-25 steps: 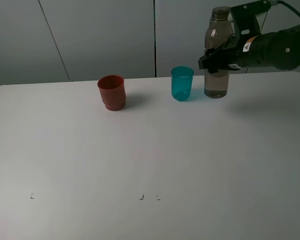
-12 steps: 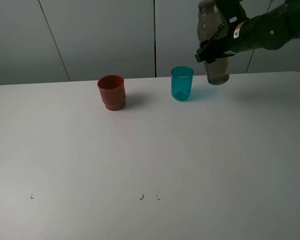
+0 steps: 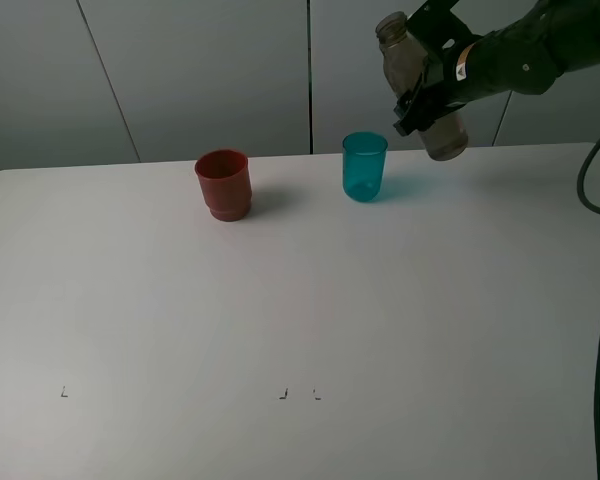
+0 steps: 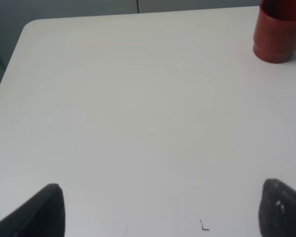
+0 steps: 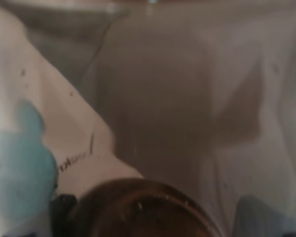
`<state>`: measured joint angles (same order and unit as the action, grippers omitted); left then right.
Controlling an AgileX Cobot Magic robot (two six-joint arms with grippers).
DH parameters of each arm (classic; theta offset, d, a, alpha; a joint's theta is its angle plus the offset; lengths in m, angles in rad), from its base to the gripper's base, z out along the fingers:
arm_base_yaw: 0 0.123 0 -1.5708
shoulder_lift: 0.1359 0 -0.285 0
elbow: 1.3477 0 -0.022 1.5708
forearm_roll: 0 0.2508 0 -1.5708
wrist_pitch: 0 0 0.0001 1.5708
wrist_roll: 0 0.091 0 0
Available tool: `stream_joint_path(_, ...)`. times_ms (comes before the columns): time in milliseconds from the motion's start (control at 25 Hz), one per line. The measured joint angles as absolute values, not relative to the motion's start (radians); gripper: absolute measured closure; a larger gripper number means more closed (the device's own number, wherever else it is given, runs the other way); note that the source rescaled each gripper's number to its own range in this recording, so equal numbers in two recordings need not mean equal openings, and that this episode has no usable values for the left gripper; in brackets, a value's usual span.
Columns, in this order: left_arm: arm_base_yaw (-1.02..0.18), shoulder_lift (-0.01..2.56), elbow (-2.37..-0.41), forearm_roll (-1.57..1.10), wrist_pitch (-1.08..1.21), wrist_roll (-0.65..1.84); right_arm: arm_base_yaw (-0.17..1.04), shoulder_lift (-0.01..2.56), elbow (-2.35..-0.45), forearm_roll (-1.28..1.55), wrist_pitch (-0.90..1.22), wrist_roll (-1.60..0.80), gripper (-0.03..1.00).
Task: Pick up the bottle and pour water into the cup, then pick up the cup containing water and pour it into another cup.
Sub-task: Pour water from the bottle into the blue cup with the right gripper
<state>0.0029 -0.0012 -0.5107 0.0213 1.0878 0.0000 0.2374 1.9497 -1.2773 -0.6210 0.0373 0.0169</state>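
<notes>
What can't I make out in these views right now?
Water level in the bottle: right wrist view is blurred, filled by it; high view too small.
Contents of the teal cup: high view sees it side-on.
Top of the red cup: cut off by left wrist view's edge.

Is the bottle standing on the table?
No, the bottle hangs tilted in the air above the table, leaning toward the blue cup.
</notes>
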Motion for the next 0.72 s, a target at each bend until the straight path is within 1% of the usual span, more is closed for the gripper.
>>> stream_joint_path(400, 0.003, -0.001, -0.511, 0.021, 1.088, 0.000, 0.231, 1.982, -1.281, -0.775, 0.041, 0.000, 0.97)
stream_joint_path(720, 0.003, -0.001, -0.511, 0.021, 1.088, 0.007, 0.231, 2.039, -1.348, -0.794, 0.066, -0.007, 0.97)
